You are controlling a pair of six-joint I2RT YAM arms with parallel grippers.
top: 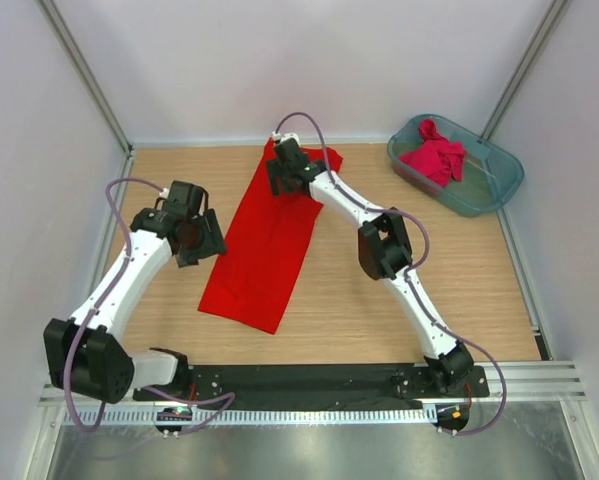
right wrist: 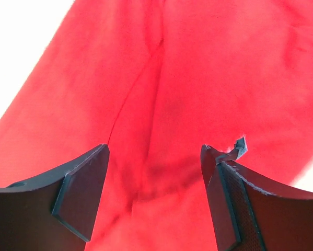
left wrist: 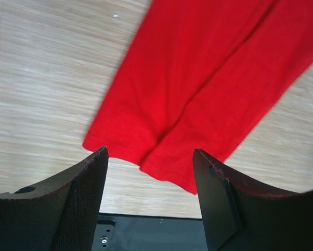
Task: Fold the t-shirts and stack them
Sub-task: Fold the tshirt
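A pale wood table (top: 459,290) sits inside white walls. The left gripper (left wrist: 150,157) hangs with its jaws apart, nothing between them, just left of the red shirt (top: 269,240) near its near end. The right gripper (right wrist: 155,151), also spread wide, is over the shirt's far end; whether it touches the cloth is unclear. The shirt lies as a long folded strip, slanting across mid-table. A crimson shirt (top: 434,158) is bunched in the teal tub (top: 499,185) at the far right corner.
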